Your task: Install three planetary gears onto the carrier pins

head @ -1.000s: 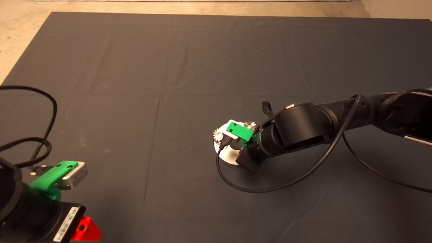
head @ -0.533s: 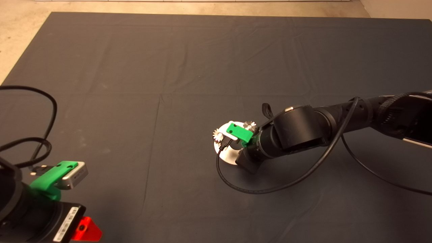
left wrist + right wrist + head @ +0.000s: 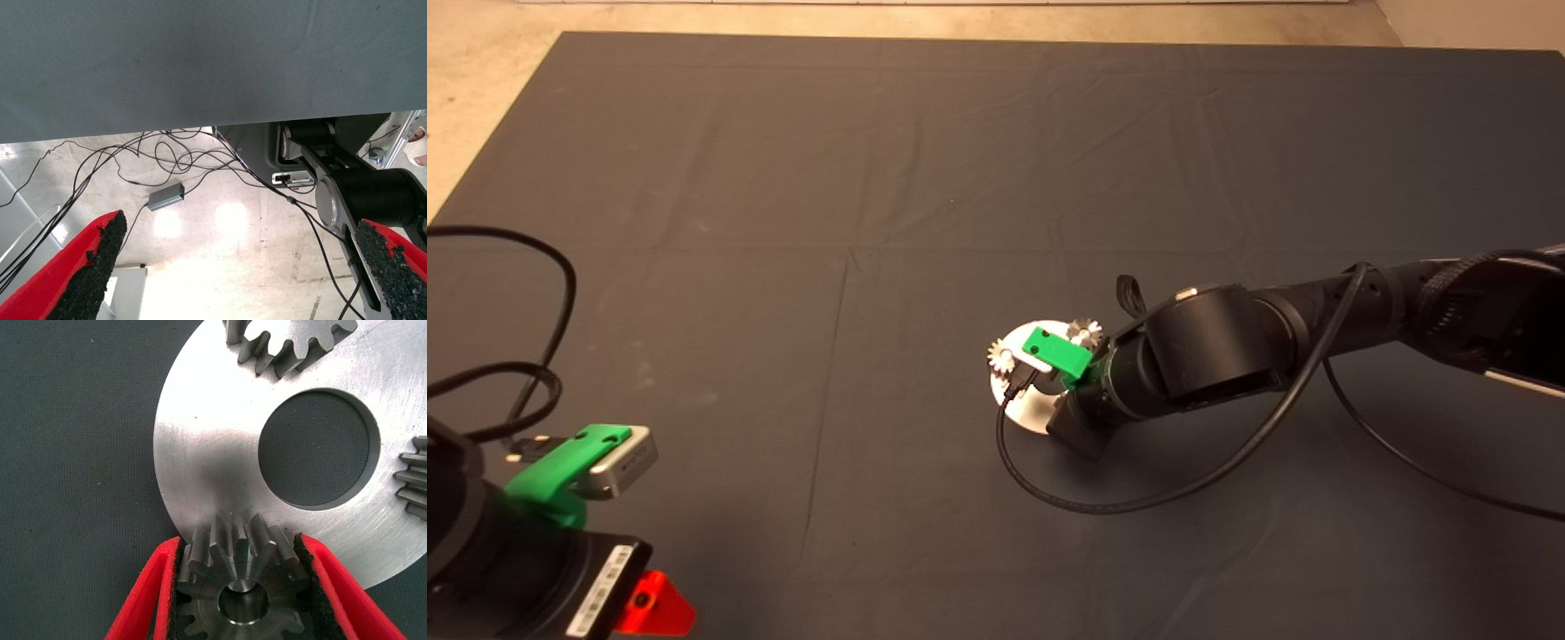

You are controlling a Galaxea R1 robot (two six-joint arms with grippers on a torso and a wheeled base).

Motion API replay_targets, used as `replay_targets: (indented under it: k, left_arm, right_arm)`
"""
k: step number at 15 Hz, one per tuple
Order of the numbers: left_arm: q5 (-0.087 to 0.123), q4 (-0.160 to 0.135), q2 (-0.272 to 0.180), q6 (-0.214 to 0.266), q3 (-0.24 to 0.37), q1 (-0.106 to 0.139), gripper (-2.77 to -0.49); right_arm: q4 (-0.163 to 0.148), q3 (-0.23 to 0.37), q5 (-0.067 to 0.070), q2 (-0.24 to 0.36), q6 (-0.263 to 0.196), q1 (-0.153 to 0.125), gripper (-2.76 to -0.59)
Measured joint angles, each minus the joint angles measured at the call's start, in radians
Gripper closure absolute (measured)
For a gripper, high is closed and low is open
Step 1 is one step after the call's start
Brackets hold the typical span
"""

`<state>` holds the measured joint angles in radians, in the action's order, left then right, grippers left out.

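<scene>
Dark mat is carrying the silver disc (image 3: 220,447) right of centre, where I'm seating the third gear (image 3: 240,577) with my right gripper (image 3: 237,587), fingers clamped on it over its pin (image 3: 241,593) (two gears (image 3: 1085,332) already sitting). Next I'm releasing, lifting straight. Left gripper (image 3: 240,273) is idling wide at the near-left corner.

- A dark grey mat (image 3: 925,178) covers the table, creased in long straight fold lines
- Pale, speckled floor (image 3: 480,98) shows past the mat's far and left edges
- In the left wrist view, black cables (image 3: 167,157) trail over a glossy light floor (image 3: 227,267) with bright reflections, beside a small grey box (image 3: 165,197)
</scene>
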<state>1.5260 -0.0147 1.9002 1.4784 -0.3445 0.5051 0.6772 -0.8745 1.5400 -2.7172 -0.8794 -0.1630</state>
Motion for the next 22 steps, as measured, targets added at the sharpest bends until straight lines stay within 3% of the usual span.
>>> replay_targets:
  k: [22]
  left_arm:
    - [0.000,0.000,0.000,0.000,0.000,0.000,-2.48]
  right_arm:
    - [0.004,0.000,-0.006,0.003,0.000,-0.001,-1.17]
